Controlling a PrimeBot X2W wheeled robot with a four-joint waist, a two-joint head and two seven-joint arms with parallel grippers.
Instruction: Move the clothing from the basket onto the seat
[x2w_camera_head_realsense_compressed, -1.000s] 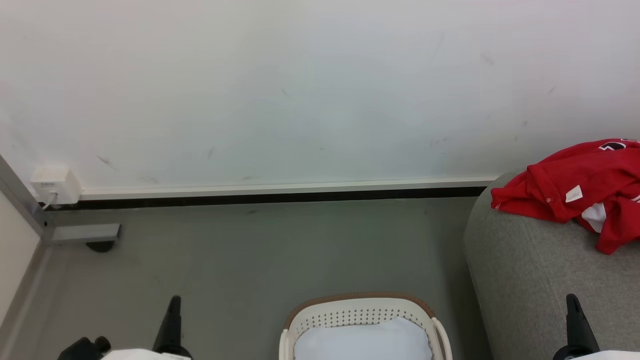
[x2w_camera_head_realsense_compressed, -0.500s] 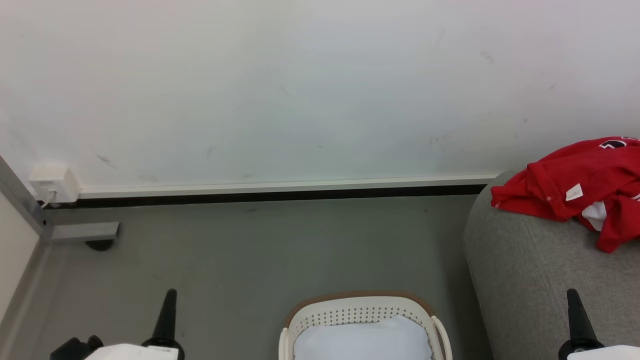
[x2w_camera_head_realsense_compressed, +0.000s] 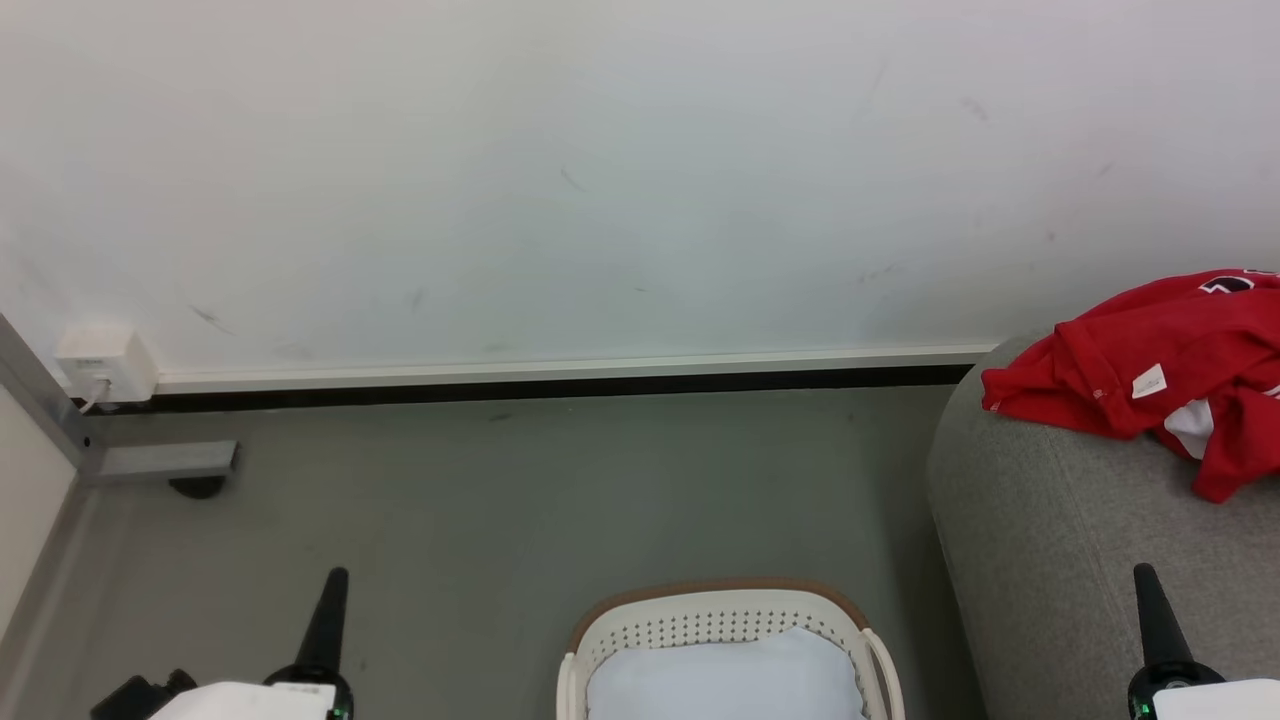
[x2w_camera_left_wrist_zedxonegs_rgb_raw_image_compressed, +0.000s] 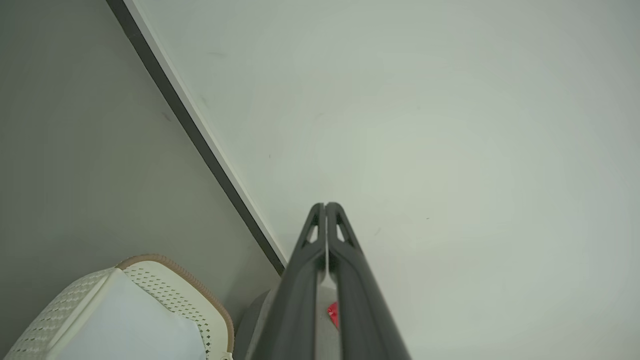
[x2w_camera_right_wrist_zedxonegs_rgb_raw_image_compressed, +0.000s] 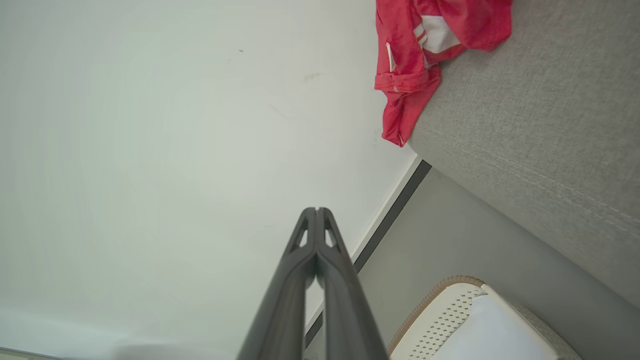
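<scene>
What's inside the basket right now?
A pale white pad covers the visible inside of the basket. The red clothing lies on the seat, not on the pad. Anything beneath the pad is hidden; the basket's near end is cut off.

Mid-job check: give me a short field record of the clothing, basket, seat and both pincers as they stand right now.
clothing: red, crumpled on the seat's far corner, part drooping over its edge
seat: grey, beside the basket on the robot's right
basket: on the floor, holding a pale pad; its near part is cut off in the head view
left pincer: shut, holding nothing, pointing toward the wall
right pincer: shut, holding nothing, pointing toward the wall
</scene>
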